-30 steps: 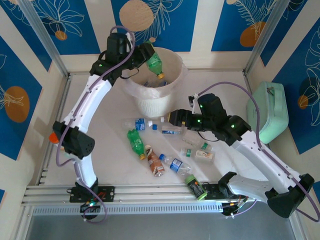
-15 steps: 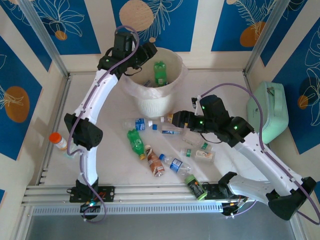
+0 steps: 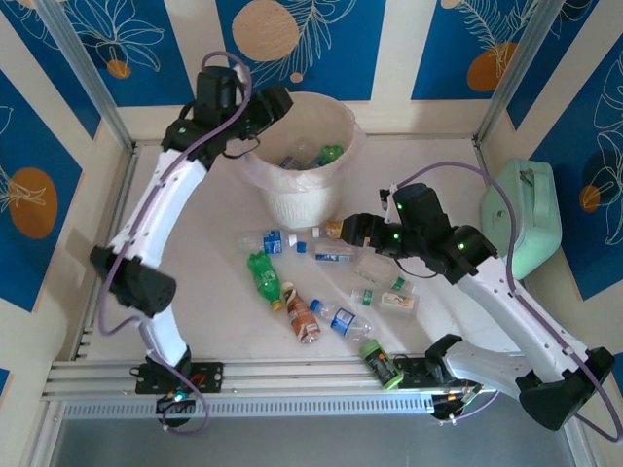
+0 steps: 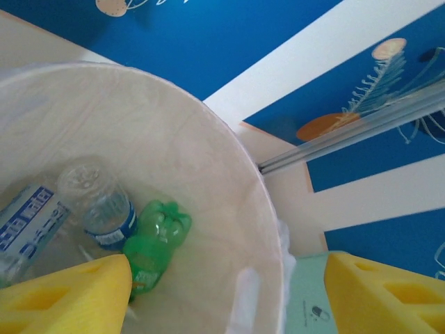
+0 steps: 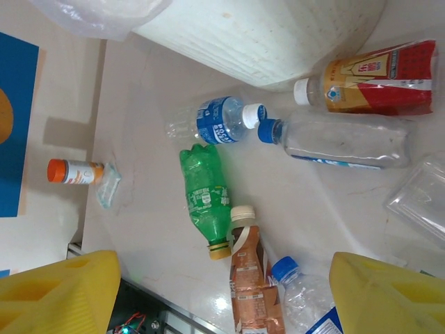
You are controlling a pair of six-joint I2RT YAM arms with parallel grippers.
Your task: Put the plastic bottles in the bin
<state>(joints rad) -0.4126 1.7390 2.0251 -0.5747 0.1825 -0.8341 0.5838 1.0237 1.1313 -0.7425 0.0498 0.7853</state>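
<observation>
Left gripper point(image 4: 226, 292): fingers spread, empty; green bottle point(image 4: 154, 240) below it, inside bin point(image 4: 229, 174). Right gripper point(image 5: 222, 282): spread, empty; loose bottles point(image 5: 206, 191) lie ahead. Best straddle one body crosswise, clear of neighbours.

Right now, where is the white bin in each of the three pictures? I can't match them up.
Top external: the bin stands upper centre.
Left wrist: the bin is seen from above, its inside across the left half.
Right wrist: the bin shows its ribbed wall along the top edge.
Shared landmark: the translucent liner draped over its rim.
</observation>
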